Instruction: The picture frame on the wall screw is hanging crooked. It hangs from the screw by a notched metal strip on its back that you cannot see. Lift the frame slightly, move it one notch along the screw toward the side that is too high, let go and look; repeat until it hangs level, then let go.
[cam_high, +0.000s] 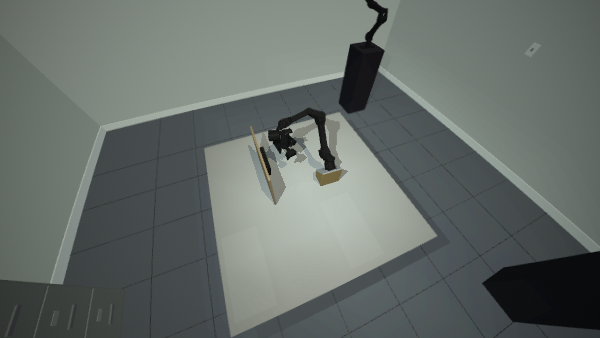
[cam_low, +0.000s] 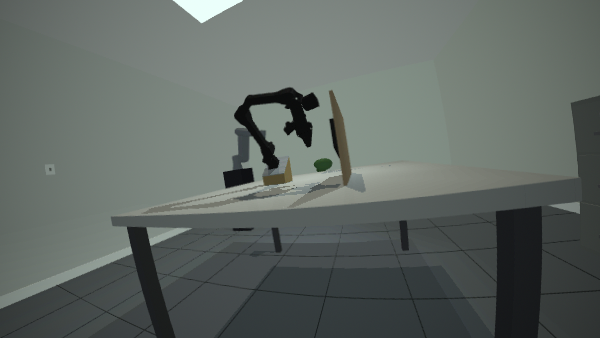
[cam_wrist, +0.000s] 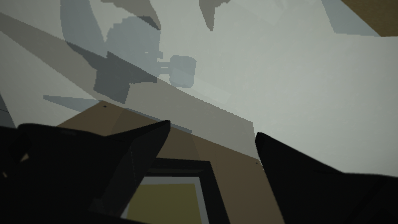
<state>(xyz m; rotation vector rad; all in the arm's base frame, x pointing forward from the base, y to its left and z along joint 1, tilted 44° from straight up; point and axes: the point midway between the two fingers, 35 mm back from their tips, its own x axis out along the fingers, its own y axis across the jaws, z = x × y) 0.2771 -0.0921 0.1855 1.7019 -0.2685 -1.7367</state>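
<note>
Centrally, one upright tan wooden board (cam_high: 262, 163) (cam_low: 341, 140) (cam_wrist: 240, 180), standing on a pale, dark-legged rectangular table (cam_high: 300, 240) (cam_low: 450, 200). Mounted on its arm-facing side: one rectangular picture frame (cam_high: 266, 161) (cam_low: 334, 137) (cam_wrist: 214, 190), black border, whitish inner edging, yellow-olive picture. One black jointed arm (cam_high: 322, 132) (cam_low: 255, 131), footed on a tan wedge-shaped block (cam_high: 329, 177) (cam_low: 278, 176). One black end effector (cam_high: 289, 152) (cam_low: 308, 145) (cam_wrist: 211, 130), fingers wide apart and holding nothing, pointing downward near the board, apart from the frame in the exterior view. Lettering: none legible; the frame's tilt, perhaps slight, cannot be judged surely from these dim, partial views.
</note>
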